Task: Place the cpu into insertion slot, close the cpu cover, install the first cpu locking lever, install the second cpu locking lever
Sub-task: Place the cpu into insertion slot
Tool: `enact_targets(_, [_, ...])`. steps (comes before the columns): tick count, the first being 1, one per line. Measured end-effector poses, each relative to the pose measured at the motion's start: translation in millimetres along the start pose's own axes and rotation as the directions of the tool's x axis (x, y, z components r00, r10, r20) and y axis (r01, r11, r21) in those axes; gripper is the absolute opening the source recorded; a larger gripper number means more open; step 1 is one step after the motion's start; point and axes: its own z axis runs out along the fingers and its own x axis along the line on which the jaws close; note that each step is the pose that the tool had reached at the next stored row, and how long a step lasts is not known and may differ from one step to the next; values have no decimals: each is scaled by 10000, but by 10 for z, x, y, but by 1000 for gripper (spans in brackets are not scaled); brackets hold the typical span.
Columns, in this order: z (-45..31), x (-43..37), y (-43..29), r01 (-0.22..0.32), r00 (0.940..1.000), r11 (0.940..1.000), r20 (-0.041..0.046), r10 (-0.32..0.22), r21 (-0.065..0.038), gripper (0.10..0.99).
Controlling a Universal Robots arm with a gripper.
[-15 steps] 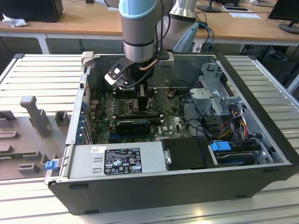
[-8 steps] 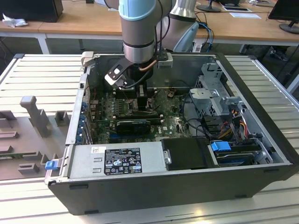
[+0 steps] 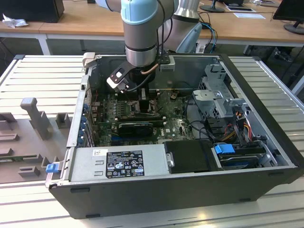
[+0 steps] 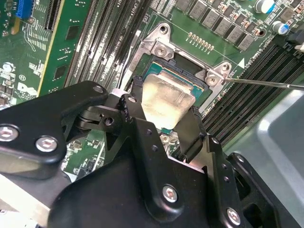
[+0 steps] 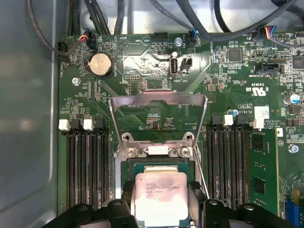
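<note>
The gripper [image 4: 164,116] is clenched on two opposite edges of the cpu [image 5: 160,197]. The cpu hangs straight over the slot [image 5: 127,167], its edges about parallel to the rim. The cover [image 5: 159,98] stands open beyond.

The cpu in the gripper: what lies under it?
Under the cpu, clamped in the gripper, is the insertion slot: its silvery rim and dark edge show around the chip. The slot's middle is covered, so its contacts cannot be seen.
</note>
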Motion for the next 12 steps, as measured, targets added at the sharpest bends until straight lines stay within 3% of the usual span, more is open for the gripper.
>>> enact_targets(11, [33, 0, -1, -6, 10000, 10000, 0, 6, 0, 545])
enact_targets(12, [33, 0, -1, -7, 10000, 10000, -5, 7, -2, 608])
